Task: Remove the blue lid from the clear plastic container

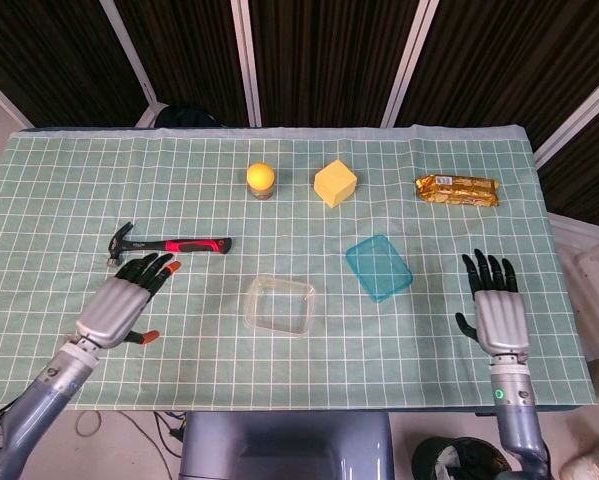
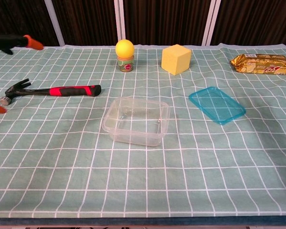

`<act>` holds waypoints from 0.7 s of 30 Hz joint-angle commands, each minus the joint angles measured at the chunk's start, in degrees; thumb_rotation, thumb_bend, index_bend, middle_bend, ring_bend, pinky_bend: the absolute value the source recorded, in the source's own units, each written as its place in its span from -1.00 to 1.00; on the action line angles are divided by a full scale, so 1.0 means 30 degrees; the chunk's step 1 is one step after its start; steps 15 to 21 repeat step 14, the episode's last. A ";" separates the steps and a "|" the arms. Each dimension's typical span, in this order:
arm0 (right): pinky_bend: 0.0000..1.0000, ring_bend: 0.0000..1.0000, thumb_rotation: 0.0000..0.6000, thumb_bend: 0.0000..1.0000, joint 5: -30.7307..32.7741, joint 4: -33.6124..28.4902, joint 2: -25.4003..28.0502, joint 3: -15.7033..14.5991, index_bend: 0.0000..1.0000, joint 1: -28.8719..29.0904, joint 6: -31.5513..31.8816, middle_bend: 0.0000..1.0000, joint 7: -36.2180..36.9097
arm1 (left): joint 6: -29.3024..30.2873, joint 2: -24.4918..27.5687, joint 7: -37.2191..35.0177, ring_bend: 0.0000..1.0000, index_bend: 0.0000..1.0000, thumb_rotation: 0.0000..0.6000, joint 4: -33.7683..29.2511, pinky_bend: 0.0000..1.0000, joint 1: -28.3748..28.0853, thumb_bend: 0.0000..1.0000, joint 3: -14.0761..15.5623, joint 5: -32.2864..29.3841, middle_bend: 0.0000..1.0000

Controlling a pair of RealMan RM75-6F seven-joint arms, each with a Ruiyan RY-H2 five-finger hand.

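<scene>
The clear plastic container [image 1: 279,305] [image 2: 136,120] stands uncovered near the table's middle. The blue lid [image 1: 378,267] [image 2: 217,104] lies flat on the cloth to its right, apart from it. My left hand [image 1: 125,300] hovers at the near left with fingers spread and nothing in it; only its orange fingertips [image 2: 33,44] show at the chest view's left edge. My right hand [image 1: 495,308] is at the near right, fingers spread, holding nothing, and it is outside the chest view.
A red-and-black hammer [image 1: 169,244] [image 2: 52,90] lies left of the container. At the back stand a yellow ball on a small jar [image 1: 261,179], a yellow block [image 1: 335,183] and a gold snack packet [image 1: 457,190]. Green checked cloth [image 1: 309,370] covers the table.
</scene>
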 commanded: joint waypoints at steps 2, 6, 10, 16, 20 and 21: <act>-1.00 -1.00 1.00 -0.32 -0.1193 -0.1523 0.2529 -0.1261 -1.00 -0.1497 0.0805 -1.00 0.1881 | 0.3517 0.0550 -0.1849 -1.00 -1.00 1.00 0.1610 -0.79 0.3429 -1.00 0.1748 0.2671 -1.00; -1.00 -1.00 1.00 -0.32 -0.2149 -0.1753 0.3831 -0.1897 -1.00 -0.2311 0.1391 -1.00 0.3339 | 0.5343 0.0792 -0.2999 -1.00 -1.00 1.00 0.3224 -0.82 0.5213 -1.00 0.2042 0.3744 -1.00; -1.00 -1.00 1.00 -0.32 -0.2895 -0.1956 0.4510 -0.2209 -1.00 -0.2976 0.2190 -1.00 0.4273 | 0.7093 0.0711 -0.3734 -1.00 -1.00 1.00 0.4964 -0.84 0.6740 -1.00 0.1946 0.4476 -1.00; -1.00 -1.00 1.00 -0.32 -0.3271 -0.1739 0.4733 -0.2408 -1.00 -0.3401 0.2604 -1.00 0.4662 | 0.8048 0.0248 -0.4488 -1.00 -1.00 1.00 0.6639 -0.85 0.7835 -1.00 0.1567 0.4554 -1.00; -1.00 -1.00 1.00 -0.32 -0.3271 -0.1739 0.4733 -0.2408 -1.00 -0.3401 0.2604 -1.00 0.4662 | 0.8048 0.0248 -0.4488 -1.00 -1.00 1.00 0.6639 -0.85 0.7835 -1.00 0.1567 0.4554 -1.00; -1.00 -1.00 1.00 -0.32 -0.3271 -0.1739 0.4733 -0.2408 -1.00 -0.3401 0.2604 -1.00 0.4662 | 0.8048 0.0248 -0.4488 -1.00 -1.00 1.00 0.6639 -0.85 0.7835 -1.00 0.1567 0.4554 -1.00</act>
